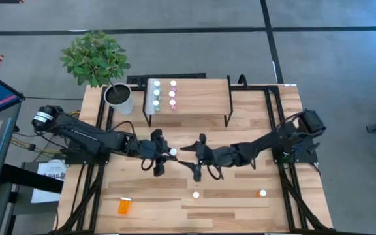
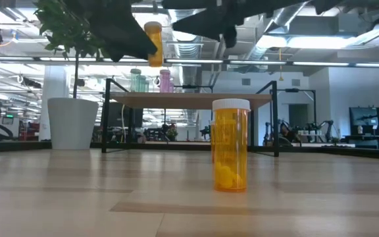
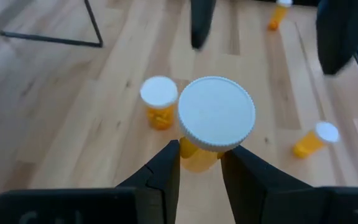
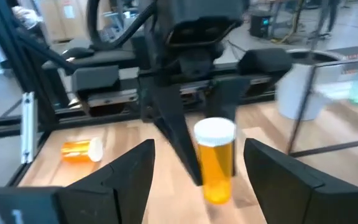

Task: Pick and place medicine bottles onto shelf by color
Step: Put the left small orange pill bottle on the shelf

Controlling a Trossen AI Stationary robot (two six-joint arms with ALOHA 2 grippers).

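My left gripper [image 1: 166, 155] is shut on an orange medicine bottle [image 3: 197, 158] with a white cap [image 3: 216, 114], high above the table's middle. My right gripper [image 1: 198, 158] stands open just to the bottle's right, its fingers [image 4: 129, 171] spread wide and apart from the bottle [image 4: 216, 158]. The shelf [image 1: 201, 98] stands at the far middle on black legs, with several green and pink bottles [image 1: 164, 95] upright on its left end. Below, one orange bottle [image 2: 231, 150] stands on the table, another [image 1: 262, 193] to its right, and one [image 1: 124, 206] lies at the near left. My left gripper pinches the orange body just under the cap [image 3: 191, 155] between its two fingers [image 3: 166, 171]. The fingers come slanting down from the table's left side. The bottle stands upright, cap up, lifted clear of the table [image 2: 153, 43].
A white pot [image 1: 118, 98] with a green plant stands at the shelf's left end. Black frame rails [image 1: 276, 124] run along the table's sides. The shelf's right part [image 1: 207, 98] is bare wood.
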